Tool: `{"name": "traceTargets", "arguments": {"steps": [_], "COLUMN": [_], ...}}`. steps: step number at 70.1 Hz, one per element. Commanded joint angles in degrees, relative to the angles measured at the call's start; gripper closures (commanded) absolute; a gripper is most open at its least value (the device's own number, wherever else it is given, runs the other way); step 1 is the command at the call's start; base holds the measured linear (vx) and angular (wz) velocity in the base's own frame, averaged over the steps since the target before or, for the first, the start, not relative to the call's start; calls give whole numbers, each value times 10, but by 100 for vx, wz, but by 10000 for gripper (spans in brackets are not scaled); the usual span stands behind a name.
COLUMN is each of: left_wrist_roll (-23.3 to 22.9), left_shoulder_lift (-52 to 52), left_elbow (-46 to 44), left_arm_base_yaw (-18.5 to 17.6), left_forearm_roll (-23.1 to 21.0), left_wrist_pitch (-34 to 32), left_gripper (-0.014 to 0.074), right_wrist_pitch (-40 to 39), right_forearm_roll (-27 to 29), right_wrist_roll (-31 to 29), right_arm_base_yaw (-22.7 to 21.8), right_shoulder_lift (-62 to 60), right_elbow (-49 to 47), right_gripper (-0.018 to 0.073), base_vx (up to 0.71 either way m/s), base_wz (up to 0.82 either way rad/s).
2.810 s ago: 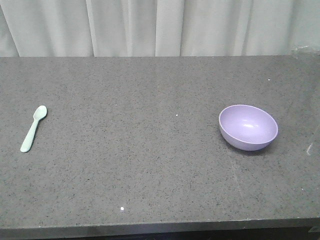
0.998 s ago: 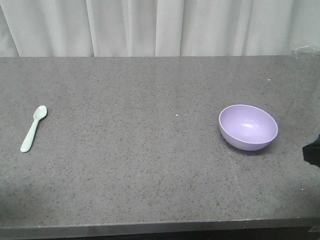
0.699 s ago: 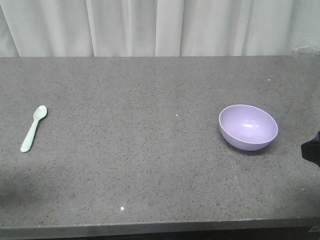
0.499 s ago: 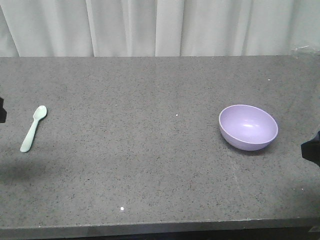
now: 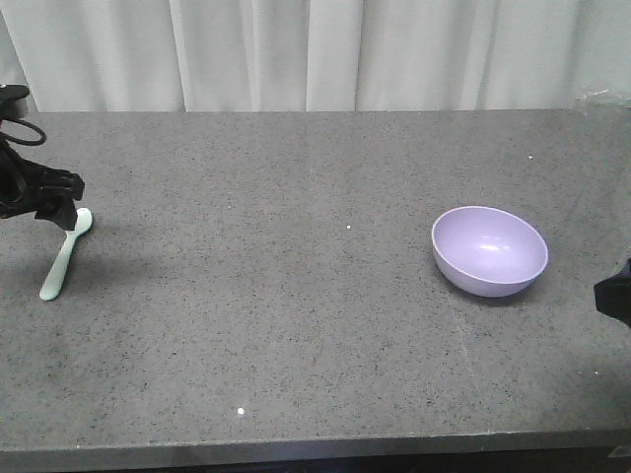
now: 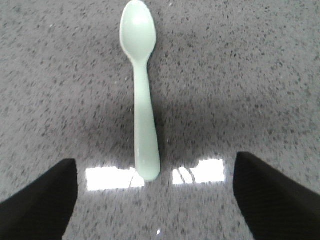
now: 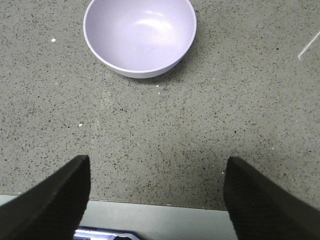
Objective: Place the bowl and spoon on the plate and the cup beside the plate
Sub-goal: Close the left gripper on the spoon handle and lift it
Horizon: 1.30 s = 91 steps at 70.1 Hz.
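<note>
From the front-facing view, your left claw [image 5: 61,209] hung at the far left edge of the dark grey speckled bench [image 5: 296,325]. It showed as a black mass overlapping the scoop end of the small pale mint-green plastic spoon [image 5: 61,261], and from here you could not tell how its fingers stood. The spoon lay flat on the bench, scoop away from you and handle slanting down to the left. The round matte lavender bowl [image 5: 490,250] sat upright on the right part of the bench, well apart from the spoon. Only a black sliver of your right claw [image 5: 615,299] showed at the right edge, near the bowl but not touching it. White pleated curtains [image 5: 315,49] closed off the back.

In the left wrist view, your left claw [image 6: 156,200] was spread wide, its two black fingers [image 6: 40,200] in the lower corners. The spoon [image 6: 142,115] lay lengthwise in the middle, scoop pointing away. Its handle end sat between the fingers with bench showing on both sides, and neither finger touched it.

In the right wrist view, your right claw [image 7: 157,197] was likewise spread, with only bare bench between its fingers [image 7: 50,200]. The bowl [image 7: 140,35] stood open side up ahead of the claw, clear of both fingers, and the bench's near edge ran along the bottom
</note>
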Motion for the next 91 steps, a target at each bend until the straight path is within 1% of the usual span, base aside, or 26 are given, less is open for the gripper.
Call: {"name": "traceTargets", "arguments": {"steps": [1, 9, 33, 41, 54, 76, 83, 91], "left_wrist_roll": [2, 3, 3, 2, -2, -2, -2, -2], "left_shoulder_lift": [6, 36, 84, 91, 108, 124, 130, 133], "left_elbow": [-35, -42, -42, -42, -42, -42, -42, -42], "left_arm_base_yaw": [-3, -3, -3, -3, -3, -3, -3, -3], "left_forearm_roll": [0, 0, 4, 4, 17, 17, 17, 17], "left_wrist_pitch": [-24, -42, -94, -97, -96, -92, -86, -84], "left_gripper": [4, 4, 4, 4, 4, 4, 17, 55], "right_wrist_pitch": [-33, -33, -33, -32, -31, -29, -28, -28], "right_forearm_roll": [-5, -5, -5, -5, -5, -5, -5, -5], "right_wrist_roll": [1, 1, 1, 1, 1, 1, 1, 1], "right_arm_base_yaw": [0, 0, 0, 0, 0, 0, 0, 0], "right_shoulder_lift": [-3, -3, -3, -3, -3, -3, -3, -3], "right_elbow": [-19, -19, -19, -19, -19, -19, -19, -19], "right_gripper": [18, 18, 18, 18, 18, 18, 18, 18], "base_vx": [0, 0, 0, 0, 0, 0, 0, 0], "base_wz": [0, 0, 0, 0, 0, 0, 0, 0]}}
